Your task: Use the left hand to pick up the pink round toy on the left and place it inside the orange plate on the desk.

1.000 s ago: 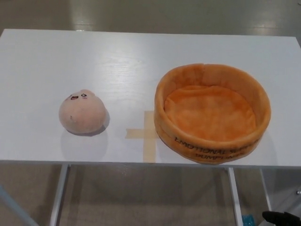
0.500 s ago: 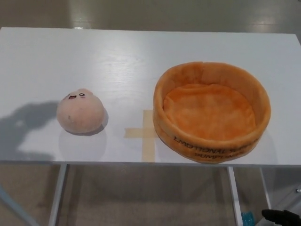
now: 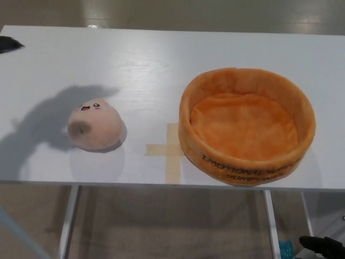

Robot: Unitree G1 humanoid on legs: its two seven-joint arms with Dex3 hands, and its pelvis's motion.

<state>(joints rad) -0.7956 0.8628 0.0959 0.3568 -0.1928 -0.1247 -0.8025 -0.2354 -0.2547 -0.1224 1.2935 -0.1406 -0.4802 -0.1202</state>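
A white table on thin metal legs holds a pink round toy toward its left, an orange plush plate toward its right, and a tan tape cross between them.

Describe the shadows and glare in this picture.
Head view: a broad dark shadow lies on the table left of the pink toy and reaches its left side; a smaller shadow hugs the toy's right; the floor beyond the table shows pale glare; the orange plate is evenly lit.
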